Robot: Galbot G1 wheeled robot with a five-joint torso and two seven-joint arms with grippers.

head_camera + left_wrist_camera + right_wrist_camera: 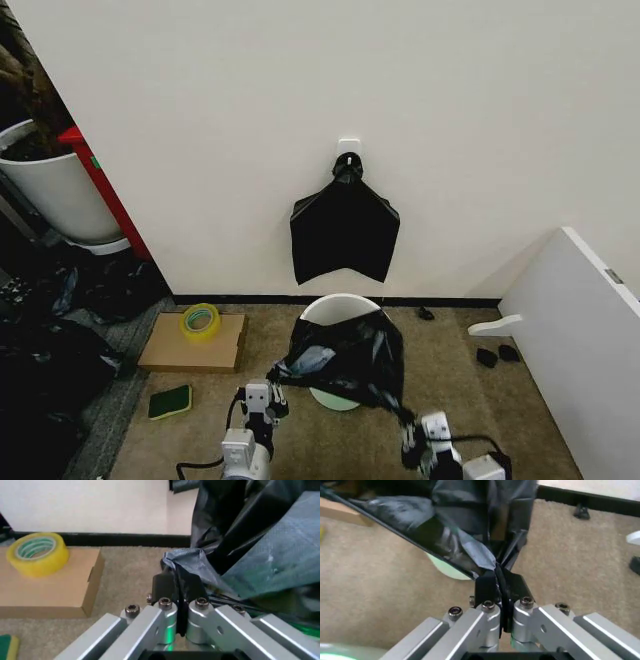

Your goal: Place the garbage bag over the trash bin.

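The garbage bag [345, 360], low in the frame's centre, hangs stretched before the trash bin [340, 305] on the carpet, pinched at its lower-left corner by the left gripper [266, 392] and at lower right by the right gripper [410, 425]. To do this well, I'd keep both pinches firm, spread the mouth wider than the rim, then lift over it. No readable writing appears anywhere.

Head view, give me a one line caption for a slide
Left gripper and right gripper stretch the garbage bag over the trash bin.
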